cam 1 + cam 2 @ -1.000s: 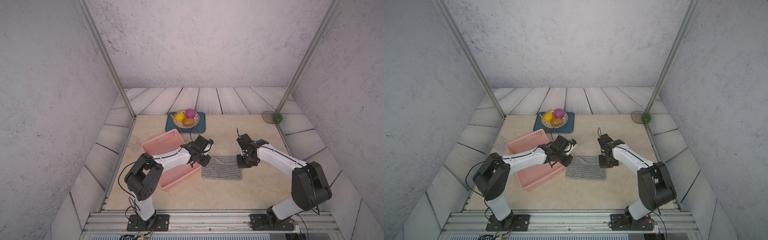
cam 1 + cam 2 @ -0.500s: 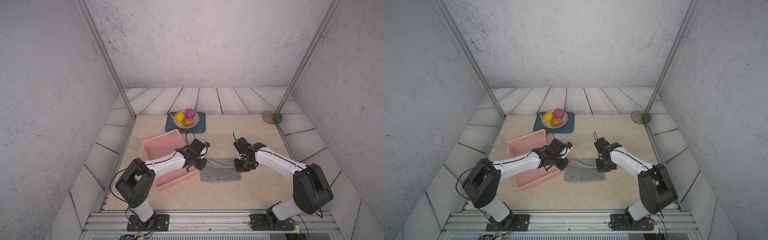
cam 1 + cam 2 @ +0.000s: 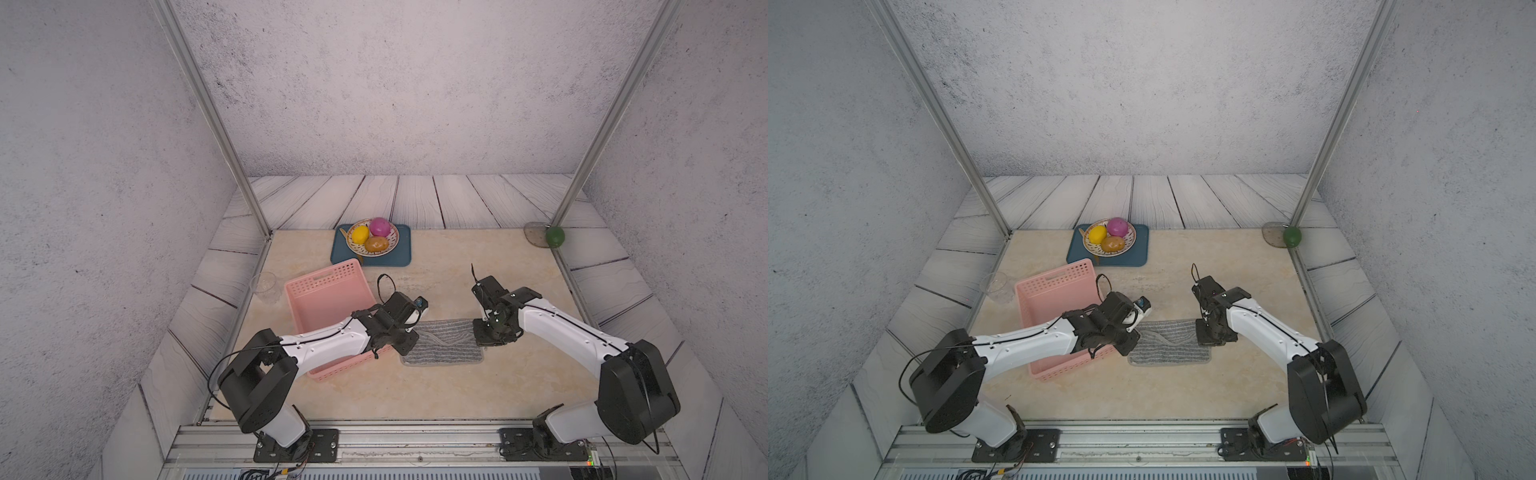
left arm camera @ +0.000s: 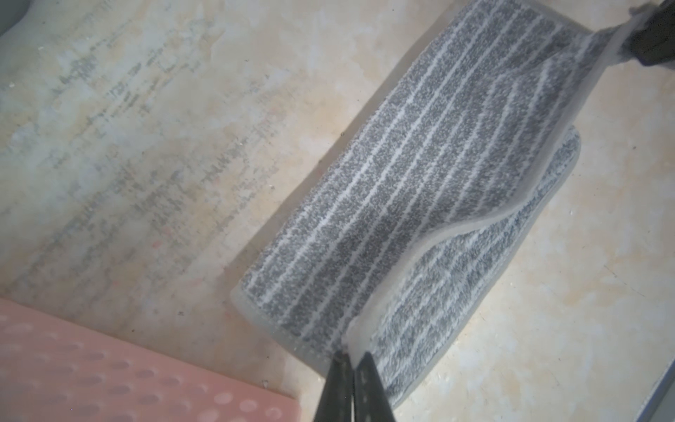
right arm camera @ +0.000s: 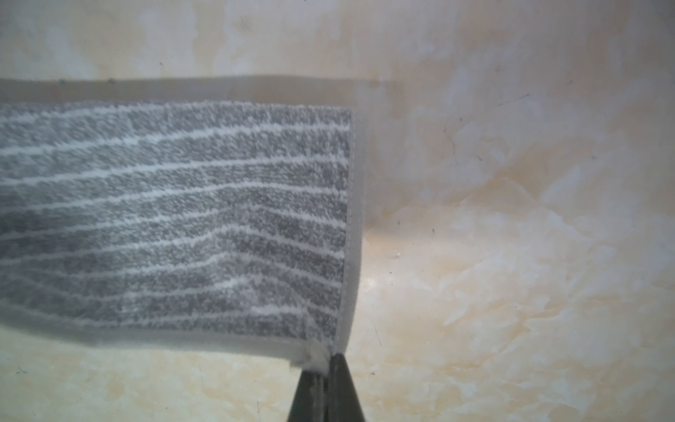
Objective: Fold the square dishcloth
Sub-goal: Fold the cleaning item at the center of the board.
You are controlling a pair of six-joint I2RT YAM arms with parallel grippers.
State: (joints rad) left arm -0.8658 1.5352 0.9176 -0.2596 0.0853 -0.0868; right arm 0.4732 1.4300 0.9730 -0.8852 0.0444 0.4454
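Square dishcloth [image 3: 442, 347] lay partly doubled over on the tabletop [image 3: 457, 386] beside the pink basket [image 3: 320, 291]. I had the left gripper [image 4: 351, 360] and right gripper [image 5: 327, 360] each pinched onto a hemmed corner. It looked soft, light and floppy, I judged, so corners suited best.

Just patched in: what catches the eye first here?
The grey striped dishcloth lies between the two arms. The left gripper and right gripper are each shut on a corner of its folded-over top layer. The pink perforated basket sits beside it, under the left arm.
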